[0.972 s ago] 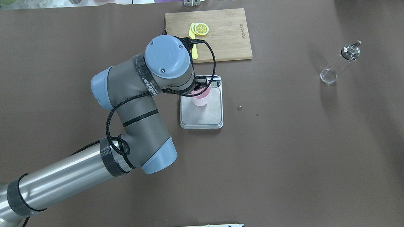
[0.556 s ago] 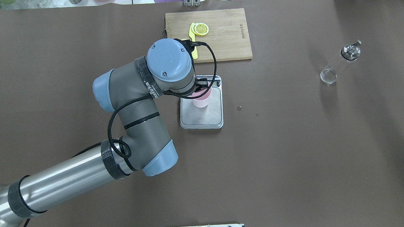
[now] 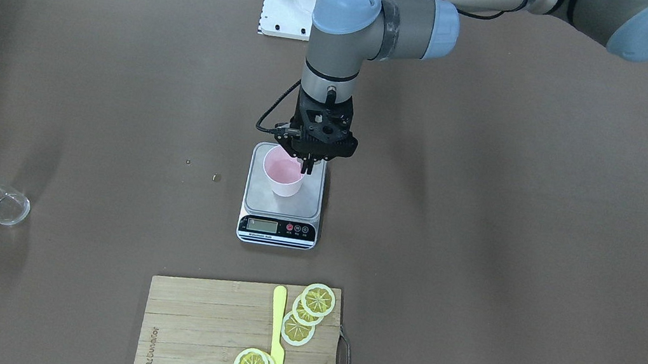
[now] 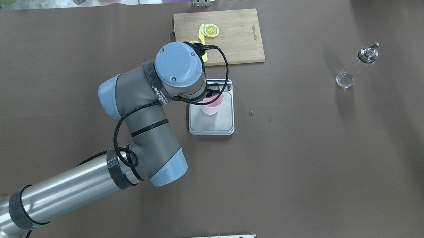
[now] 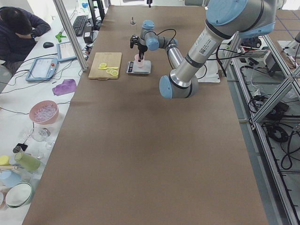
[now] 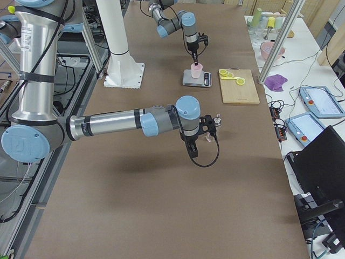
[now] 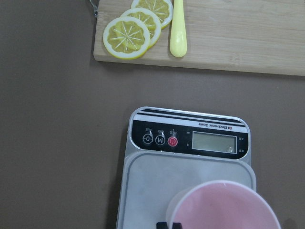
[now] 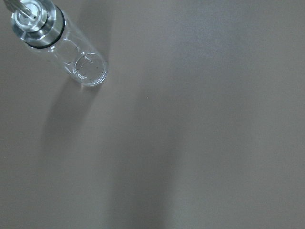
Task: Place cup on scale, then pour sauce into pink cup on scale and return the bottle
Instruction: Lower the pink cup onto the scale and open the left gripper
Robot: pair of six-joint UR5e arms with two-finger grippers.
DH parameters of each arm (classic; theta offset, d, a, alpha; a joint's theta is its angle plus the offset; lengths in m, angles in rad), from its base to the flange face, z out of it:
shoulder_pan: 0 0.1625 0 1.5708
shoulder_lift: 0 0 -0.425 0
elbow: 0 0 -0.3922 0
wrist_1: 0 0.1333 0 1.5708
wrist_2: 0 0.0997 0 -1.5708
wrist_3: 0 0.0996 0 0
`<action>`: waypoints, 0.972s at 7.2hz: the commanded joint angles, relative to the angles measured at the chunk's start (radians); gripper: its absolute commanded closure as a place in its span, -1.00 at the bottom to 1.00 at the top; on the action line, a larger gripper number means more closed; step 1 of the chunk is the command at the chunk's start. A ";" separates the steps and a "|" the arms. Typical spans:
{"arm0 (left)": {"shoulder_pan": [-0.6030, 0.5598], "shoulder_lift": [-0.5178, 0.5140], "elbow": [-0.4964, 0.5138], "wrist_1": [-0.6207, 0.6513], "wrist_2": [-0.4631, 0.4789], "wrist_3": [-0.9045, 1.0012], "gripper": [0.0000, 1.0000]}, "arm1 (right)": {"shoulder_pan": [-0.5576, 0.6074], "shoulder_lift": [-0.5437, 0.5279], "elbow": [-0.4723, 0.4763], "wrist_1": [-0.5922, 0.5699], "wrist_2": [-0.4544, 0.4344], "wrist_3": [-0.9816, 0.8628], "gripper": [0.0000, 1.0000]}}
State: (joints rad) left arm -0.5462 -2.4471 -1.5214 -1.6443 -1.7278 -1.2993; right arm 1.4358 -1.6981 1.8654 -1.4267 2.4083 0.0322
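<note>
The pale pink cup (image 3: 282,179) stands upright on the grey platform of the scale (image 3: 279,226), toward its back half. My left gripper (image 3: 305,168) points straight down, its narrow fingers pinched on the cup's rim on the robot's left side. The left wrist view shows the cup (image 7: 224,207) at the bottom and the scale's display strip (image 7: 190,138) above it. The clear bottle (image 4: 356,68) with its metal cap stands alone far to the right and also shows in the right wrist view (image 8: 62,45). My right gripper (image 6: 207,127) shows only in the exterior right view, near the bottle; I cannot tell whether it is open or shut.
A wooden cutting board (image 3: 199,330) with lemon slices (image 3: 304,314) and a yellow knife (image 3: 275,335) lies just beyond the scale on the operators' side. Two small specks (image 3: 216,177) lie on the brown table between scale and bottle.
My left arm has shifted slightly right and toward the robot, carrying the cup a little across the scale platform. The bottle has not moved.
</note>
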 commanded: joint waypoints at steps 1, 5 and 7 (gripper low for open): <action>0.008 0.000 0.000 0.000 0.001 0.000 0.49 | 0.000 -0.002 0.000 0.000 0.000 0.000 -1.00; 0.005 0.005 -0.052 -0.017 -0.004 0.051 -0.69 | 0.000 0.000 0.000 0.000 0.000 0.000 -1.00; -0.032 0.010 -0.095 0.009 -0.013 0.052 -0.94 | 0.000 0.000 0.001 0.000 0.000 0.000 -1.00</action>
State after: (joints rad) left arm -0.5521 -2.4399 -1.5898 -1.6542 -1.7341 -1.2496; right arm 1.4358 -1.6989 1.8654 -1.4266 2.4084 0.0322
